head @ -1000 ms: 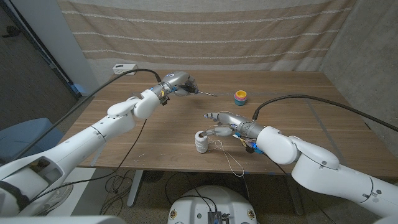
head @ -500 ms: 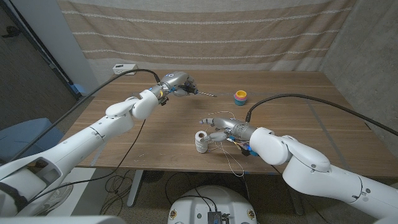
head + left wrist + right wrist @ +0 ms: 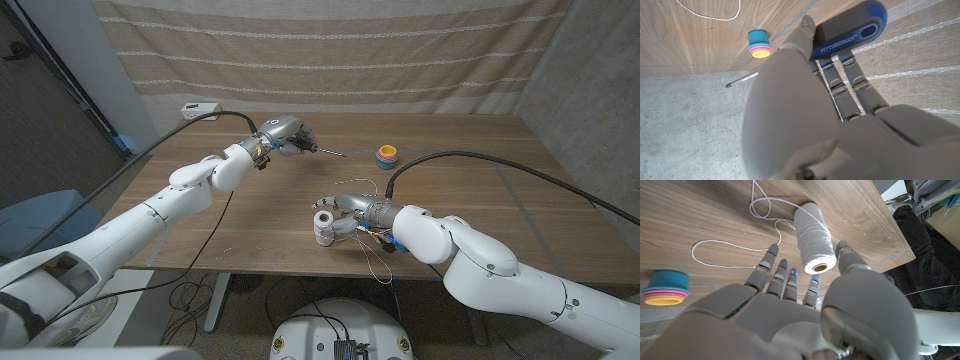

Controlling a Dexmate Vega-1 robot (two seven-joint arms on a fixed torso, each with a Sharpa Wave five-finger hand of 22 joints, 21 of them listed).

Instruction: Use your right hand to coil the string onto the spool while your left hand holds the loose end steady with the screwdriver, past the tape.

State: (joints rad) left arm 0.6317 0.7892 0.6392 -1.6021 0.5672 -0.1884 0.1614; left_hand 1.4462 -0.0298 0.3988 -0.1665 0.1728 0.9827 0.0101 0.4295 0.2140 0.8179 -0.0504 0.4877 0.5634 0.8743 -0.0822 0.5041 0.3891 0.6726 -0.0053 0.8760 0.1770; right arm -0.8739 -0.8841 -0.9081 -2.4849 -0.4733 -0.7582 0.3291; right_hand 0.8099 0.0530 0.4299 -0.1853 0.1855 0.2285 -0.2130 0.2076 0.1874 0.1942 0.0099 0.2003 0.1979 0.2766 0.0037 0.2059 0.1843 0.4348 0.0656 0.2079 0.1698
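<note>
While the right hand [image 3: 345, 207] is reaching around the spool [image 3: 324, 228], its fingers [image 3: 771, 267] are spreading wide and holding nothing. In the right wrist view the spool [image 3: 814, 239] is standing between the thumb and the other fingers, but I cannot tell if any of them are touching it. The spool is sitting upright near the front edge of the tabletop [image 3: 250, 210].

The string [image 3: 372, 262] is lying loose in soft loops beside the spool and is hanging down over the front edge. It is looking thin, light and floppy, so it is likely to slip and tangle. The best place to pinch it is probably close to the spool, where it is coming off the wound part. The spool is looking light too, so a push could tip it over.

Far off across the tabletop, the left hand [image 3: 285, 132] is gripping the screwdriver [image 3: 325, 149] by its blue and grey handle [image 3: 850, 30]. The thin metal tip is pointing toward the stack of nested cups [image 3: 386, 154]. The screwdriver is hard and stiff, and it is well apart from the string, so the loose end is not being held down yet.
</note>
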